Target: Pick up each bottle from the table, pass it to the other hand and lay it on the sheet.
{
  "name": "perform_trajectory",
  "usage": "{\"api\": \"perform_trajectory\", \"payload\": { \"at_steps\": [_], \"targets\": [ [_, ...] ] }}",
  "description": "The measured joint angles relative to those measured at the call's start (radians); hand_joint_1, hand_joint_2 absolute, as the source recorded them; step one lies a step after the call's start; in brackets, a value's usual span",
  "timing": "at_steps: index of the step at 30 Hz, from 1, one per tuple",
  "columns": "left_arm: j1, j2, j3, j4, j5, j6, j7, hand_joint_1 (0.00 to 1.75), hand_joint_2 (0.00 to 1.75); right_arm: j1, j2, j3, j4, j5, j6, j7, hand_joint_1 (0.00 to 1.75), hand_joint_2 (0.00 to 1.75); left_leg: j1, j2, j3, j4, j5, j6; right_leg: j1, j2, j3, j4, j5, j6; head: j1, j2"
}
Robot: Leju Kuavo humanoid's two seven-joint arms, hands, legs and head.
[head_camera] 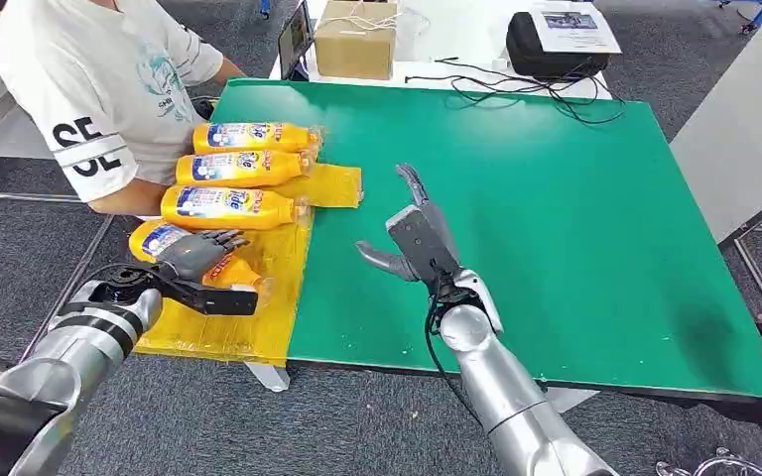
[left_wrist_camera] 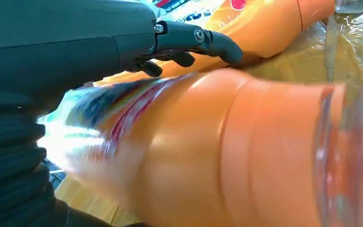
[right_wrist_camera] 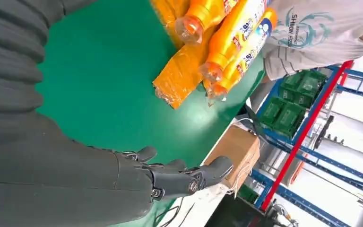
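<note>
- Green table [head_camera: 556, 228] is bordered at its left edge by the yellow sheet [head_camera: 228, 327].
- Three bottles [head_camera: 226, 207] are laid side by side on the sheet.
- A fourth bottle [head_camera: 164, 241] is under the open left hand [head_camera: 196, 254] over the sheet.
- Right hand [head_camera: 415, 236] is held spread, empty, above the table.

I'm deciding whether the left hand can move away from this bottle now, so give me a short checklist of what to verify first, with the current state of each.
1. Left hand is open at the fourth bottle: ok, fingers do not wrap its body.
2. Bottle is over the yellow sheet: ok.
3. Bottle rests flat on the sheet: cannot tell; the hand hides its underside.
4. The three laid bottles lie in a row on the sheet: ok.
5. Right hand is clear of the bottles: ok, open over the green mat.
6. Person clear of the bottle's spot: not ok, an arm is close beside the sheet.
</note>
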Motion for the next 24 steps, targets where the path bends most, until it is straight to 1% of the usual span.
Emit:
{"api": "perform_trajectory", "payload": {
  "at_steps": [9, 15, 20, 24],
  "targets": [
    [0.003, -0.001, -0.014, 0.001, 0.03, 0.048, -0.012, 0.0, 1.75, -0.015, 0.0, 0.004, 0.018, -0.003, 0.004, 0.0, 0.0, 1.75, 0.0, 0.0, 0.0, 0.0, 0.0, 0.0, 0.0, 0.0, 0.0, 0.0, 0.0, 0.0, 0.0, 0.0],
    [0.02, 0.001, 0.0, -0.003, 0.154, 0.1, -0.081, 0.0, 1.75, -0.018, -0.001, 0.005, 0.027, -0.004, -0.003, -0.003, 0.0, 1.75, 0.0, 0.0, 0.0, 0.0, 0.0, 0.0, 0.0, 0.0, 0.0, 0.0, 0.0, 0.0, 0.0, 0.0],
    [0.074, 0.02, 0.098, -0.076, 0.393, 0.109, -0.22, 0.0, 1.75, -0.012, -0.009, 0.004, 0.027, -0.009, -0.024, -0.006, 0.0, 1.75, 0.0, 0.001, 0.0, 0.0, 0.0, 0.0, 0.0, 0.0, -0.001, 0.0, 0.0, 0.0, 0.0, 0.0],
    [0.136, 0.027, 0.208, -0.2, 0.565, 0.003, -0.258, 0.0, 1.75, -0.004, -0.018, 0.002, 0.027, -0.01, -0.029, -0.007, 0.0, 1.75, 0.0, 0.0, 0.0, 0.0, 0.0, 0.0, 0.0, 0.0, -0.001, 0.0, 0.0, 0.0, 0.0, 0.0]
  ]
}}
